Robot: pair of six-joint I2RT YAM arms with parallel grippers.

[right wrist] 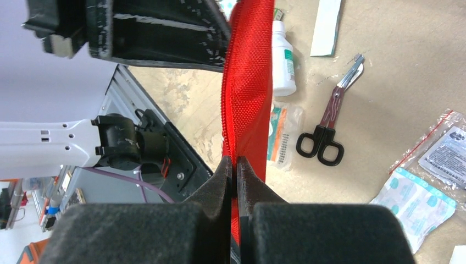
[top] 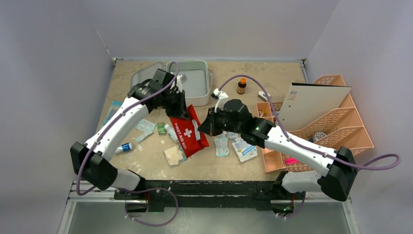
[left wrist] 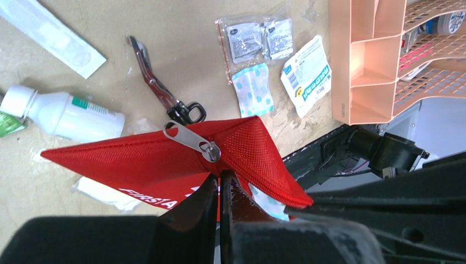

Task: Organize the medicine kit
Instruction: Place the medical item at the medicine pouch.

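I see both claws pinched down on the red first aid pouch (top: 188,132), which sits between the two arms at the middle of the worktop (top: 277,73). The left claw (left wrist: 220,186) has its jaws drawn narrow on the pouch's edge just under the silver zipper pull (left wrist: 190,141), with red mesh fabric fanning out to either side. The right claw (right wrist: 235,168) is clamped on another edge of the same pouch, fingers pressed together with only the thin fabric between them. From its camera the pouch stands on edge as a red vertical band. The medicine kit (top: 196,83) lies open at the far side of the worktop, behind the left arm's wrist, its lid (top: 145,74) folded back to the left and the tray showing a bare grey floor. Neither claw touches it. Below the pouch I can make out scissors (left wrist: 164,94) with black handles lying flat, a white bottle (left wrist: 61,113) on its side to their left, a clear bag of sachets (left wrist: 257,39), a dotted plaster (left wrist: 253,89) and a printed packet (left wrist: 308,74) to their right. A small brown bottle (top: 241,86) with an orange cap stands upright near the far edge, right of the kit. The peach lattice organiser (top: 348,124) sits at the right side of the worktop with a white board (top: 316,103) leaning in it.
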